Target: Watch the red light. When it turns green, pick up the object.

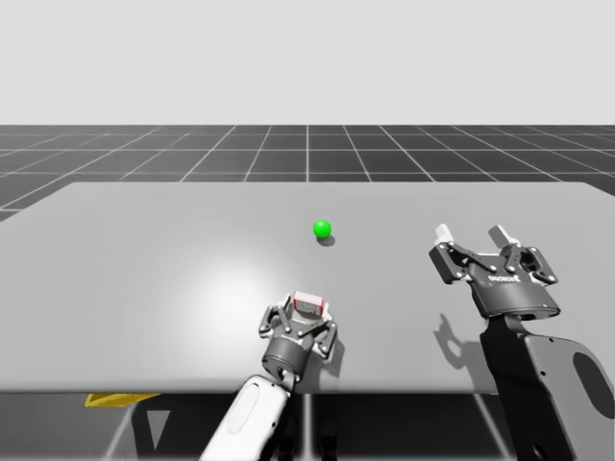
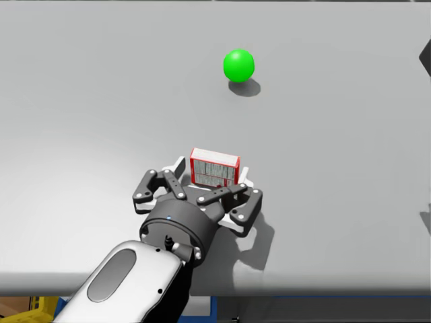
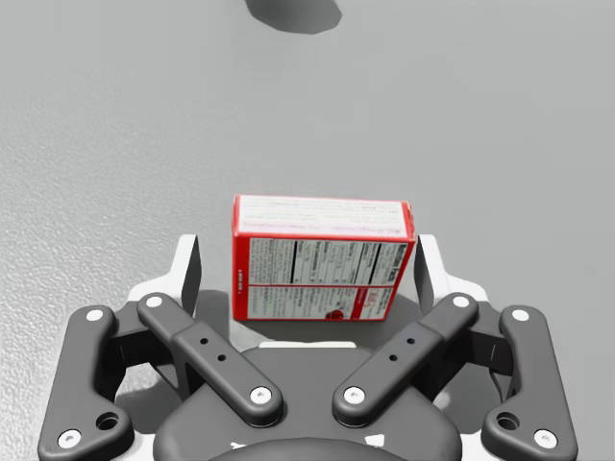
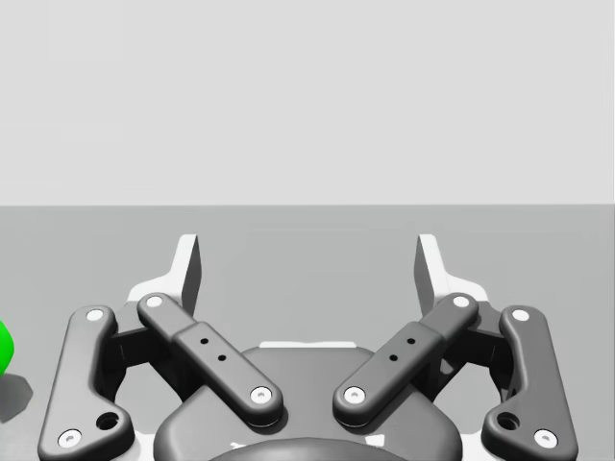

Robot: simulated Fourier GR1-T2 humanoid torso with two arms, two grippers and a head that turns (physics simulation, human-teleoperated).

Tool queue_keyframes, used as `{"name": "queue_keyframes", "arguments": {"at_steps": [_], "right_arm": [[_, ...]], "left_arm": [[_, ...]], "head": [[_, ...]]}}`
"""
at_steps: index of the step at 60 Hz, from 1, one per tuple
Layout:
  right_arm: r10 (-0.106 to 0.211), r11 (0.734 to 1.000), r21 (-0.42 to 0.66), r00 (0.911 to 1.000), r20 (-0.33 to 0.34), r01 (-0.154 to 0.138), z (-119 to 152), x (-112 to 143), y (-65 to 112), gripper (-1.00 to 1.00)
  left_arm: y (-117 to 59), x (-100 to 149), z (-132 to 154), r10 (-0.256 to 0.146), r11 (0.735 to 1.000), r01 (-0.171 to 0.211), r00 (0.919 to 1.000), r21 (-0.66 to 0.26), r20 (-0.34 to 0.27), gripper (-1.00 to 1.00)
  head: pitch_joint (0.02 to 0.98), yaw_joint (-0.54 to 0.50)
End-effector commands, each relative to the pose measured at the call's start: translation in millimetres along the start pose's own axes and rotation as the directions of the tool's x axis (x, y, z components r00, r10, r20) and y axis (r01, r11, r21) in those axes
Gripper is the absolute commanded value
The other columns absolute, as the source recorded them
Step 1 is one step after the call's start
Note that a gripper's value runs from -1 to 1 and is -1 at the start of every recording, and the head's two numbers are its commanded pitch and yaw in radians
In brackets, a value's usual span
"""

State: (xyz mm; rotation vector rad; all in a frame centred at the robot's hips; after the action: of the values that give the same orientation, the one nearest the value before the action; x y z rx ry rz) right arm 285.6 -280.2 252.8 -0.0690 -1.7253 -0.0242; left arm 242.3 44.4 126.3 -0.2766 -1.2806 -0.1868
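Note:
The light is a small green ball on the grey table, past its middle. A small red box with a white printed face stands near the front edge. My left gripper is open around it at table height: the box sits between the fingers, close to one finger and with a gap to the other. My right gripper hovers open and empty above the table's right part, and beside it in the right wrist view the green ball peeks in.
The table's front edge runs just behind my left wrist. Something yellow lies below that edge at the left. A dark tiled floor stretches beyond the far edge.

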Motion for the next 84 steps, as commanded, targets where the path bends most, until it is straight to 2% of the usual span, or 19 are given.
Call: {"name": "queue_keyframes", "arguments": {"at_steps": [1, 11, 12, 13, 14, 16, 24, 29, 50, 57, 65, 71, 77, 84], "right_arm": [[-0.004, 1.0, -0.001, 1.0, 0.001, 0.004, 0.0, 0.7, -1.6, -1.0], [-0.008, 1.0, -0.001, 1.0, 0.001, 0.008, 0.2, 1.3, -2.9, -1.0], [-0.008, 1.0, -0.001, 1.0, 0.001, 0.008, 0.2, 1.4, -2.9, -1.0], [-0.008, 1.0, -0.001, 1.0, 0.002, 0.008, 0.1, 1.4, -3.1, -1.0], [-0.008, 1.0, -0.001, 1.0, 0.002, 0.008, 0.0, 1.4, -3.2, -1.0], [-0.007, 1.0, -0.001, 1.0, 0.002, 0.007, 0.0, 1.4, -3.1, -1.0], [-0.006, 1.0, -0.001, 1.0, 0.001, 0.006, -0.2, 1.3, -3.1, -1.0], [-0.005, 1.0, -0.002, 1.0, 0.001, 0.005, 0.2, 1.3, -2.9, -1.0], [-0.002, 1.0, -0.001, 1.0, 0.001, 0.002, -0.5, 0.3, -4.7, -1.0], [-0.003, 1.0, -0.001, 1.0, 0.002, 0.003, -1.0, 0.2, -5.5, -1.0], [0.002, 1.0, -0.004, 1.0, 0.004, -0.002, -1.5, 0.0, -6.2, -1.0], [0.007, 1.0, -0.005, 1.0, 0.004, -0.007, -1.8, -0.4, -6.3, -1.0], [0.01, 1.0, -0.004, 0.9999, 0.003, -0.01, -2.2, -0.6, -6.2, -1.0], [0.01, 1.0, -0.004, 0.9999, 0.002, -0.01, -2.4, -0.3, -6.7, -1.0]], "left_arm": [[-3.1, 0.5, -10.4, 0.021, 0.999, -0.021, 0.9996, 0.027, -0.017, -1.0], [-5.7, -2.8, -13.5, 0.024, 0.999, -0.023, 0.9988, 0.034, -0.043, -1.0], [-5.7, -3.7, -13.4, 0.023, 0.999, -0.021, 0.9988, 0.04, -0.042, -0.92], [-5.9, -4.6, -13.6, 0.024, 0.999, -0.023, 0.999, 0.041, -0.038, -0.35], [-5.8, -4.4, -13.6, 0.027, 0.999, -0.026, 0.9986, 0.039, -0.044, 0.86], [-6.2, -5.6, -12.9, 0.028, 0.999, -0.026, 0.9983, 0.035, -0.05, 1.0], [-7.5, -6.6, -11.3, 0.025, 1.0, -0.024, 0.998, 0.02, -0.058, 1.0], [-8.1, -6.7, -10.2, 0.026, 1.0, -0.025, 0.9979, 0.009, -0.06, 1.0], [-10.8, -9.8, -7.7, 0.007, 1.0, -0.008, 0.9978, -0.017, -0.067, 0.97], [-11.4, -10.8, -7.3, 0.003, 1.0, -0.005, 0.9977, -0.021, -0.068, 0.99], [-12.4, -10.3, -6.5, 0.009, 1.0, -0.011, 0.9982, -0.029, -0.06, 0.97], [-12.2, 0.6, -3.3, 0.003, 0.999, -0.004, 0.9996, -0.035, -0.03, 0.99], [-11.0, 25.7, 2.6, -0.023, 0.998, 0.024, 0.9996, -0.053, 0.018, 0.99], [-9.2, 60.2, 9.8, -0.049, 0.996, 0.056, 0.9952, -0.074, 0.084, 0.97]], "head": [[0.881, -0.01], [0.88, -0.01], [0.879, -0.01], [0.879, -0.01], [0.879, -0.01], [0.879, -0.01], [0.869, -0.01], [0.825, -0.01], [0.489, -0.01], [0.418, 0.0], [0.399, 0.0], [0.403, 0.0], [0.41, 0.0], [0.414, 0.0]]}}
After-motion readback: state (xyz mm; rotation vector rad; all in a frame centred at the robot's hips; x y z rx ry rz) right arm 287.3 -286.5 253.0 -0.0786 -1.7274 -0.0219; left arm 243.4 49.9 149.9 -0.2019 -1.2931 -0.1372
